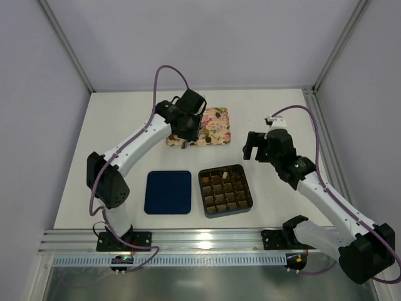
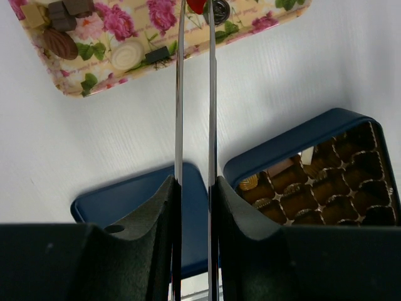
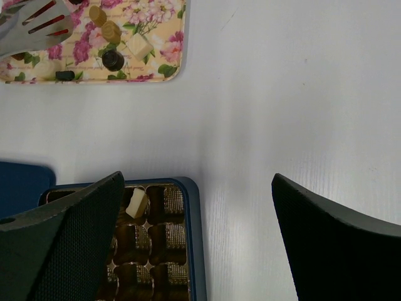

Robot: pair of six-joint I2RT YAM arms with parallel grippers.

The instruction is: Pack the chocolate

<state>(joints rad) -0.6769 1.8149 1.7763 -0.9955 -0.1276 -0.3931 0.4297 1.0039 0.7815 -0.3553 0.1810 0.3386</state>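
My left hand clamps metal tongs, tips at a red chocolate over the floral tray — its faint script unreadable — while my right hand hangs wide open.

We see a robot lab cell: a plain white table closed in by blank grey panels on metal posts, and two arms bolted to an aluminium rail at its near edge.
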